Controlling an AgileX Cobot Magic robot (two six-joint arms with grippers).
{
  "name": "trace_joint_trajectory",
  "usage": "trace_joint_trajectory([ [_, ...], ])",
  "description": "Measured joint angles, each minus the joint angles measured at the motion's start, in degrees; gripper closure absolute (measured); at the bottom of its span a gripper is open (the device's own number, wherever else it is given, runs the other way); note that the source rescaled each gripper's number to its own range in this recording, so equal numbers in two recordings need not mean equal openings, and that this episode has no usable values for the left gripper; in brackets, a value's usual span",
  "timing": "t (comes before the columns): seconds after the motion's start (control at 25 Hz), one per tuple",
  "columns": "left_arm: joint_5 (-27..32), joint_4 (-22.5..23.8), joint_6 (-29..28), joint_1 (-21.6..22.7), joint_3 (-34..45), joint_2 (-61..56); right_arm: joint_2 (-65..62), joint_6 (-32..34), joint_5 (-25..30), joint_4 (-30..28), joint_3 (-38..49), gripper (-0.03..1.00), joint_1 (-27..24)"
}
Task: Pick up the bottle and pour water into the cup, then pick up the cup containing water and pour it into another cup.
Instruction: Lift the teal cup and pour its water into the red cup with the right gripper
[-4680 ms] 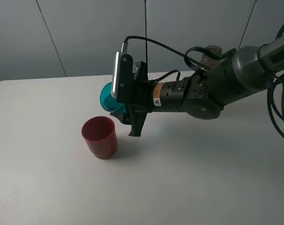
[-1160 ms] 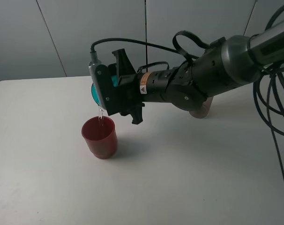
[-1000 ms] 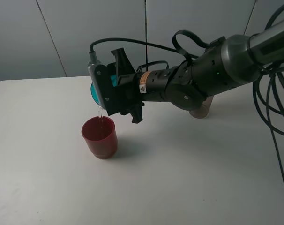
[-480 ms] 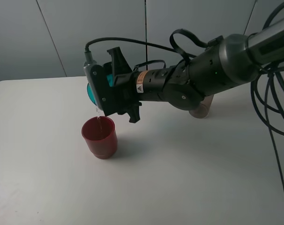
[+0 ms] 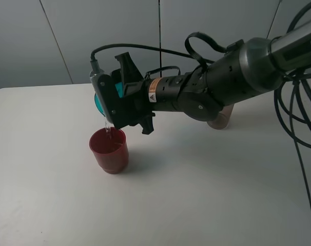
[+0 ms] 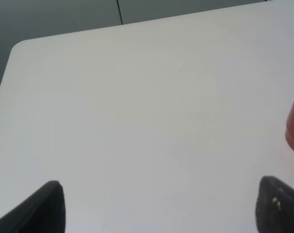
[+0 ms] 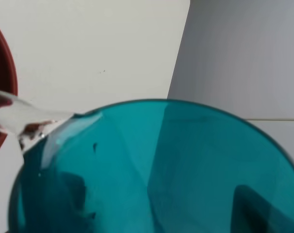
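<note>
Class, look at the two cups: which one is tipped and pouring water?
The teal cup, held tipped by the right gripper, with water streaming off its rim. The red cup stands upright on the table beneath, catching it.

Teal cup point(image 5: 98, 101) tipped, pouring into upright red cup point(image 5: 109, 150); bottle point(image 5: 219, 122) mostly hidden.

The bottle point(image 5: 220, 121) is mostly hidden behind the right arm point(image 5: 237, 77); only its base shows.
</note>
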Motion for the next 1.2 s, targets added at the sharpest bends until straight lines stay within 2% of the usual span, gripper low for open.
trace_joint_trajectory([
  [1.2, 0.00, 0.00, 0.11, 0.00, 0.00, 0.00, 0.00, -6.19, -0.43, 0.00, 0.00, 0.91, 0.02],
])
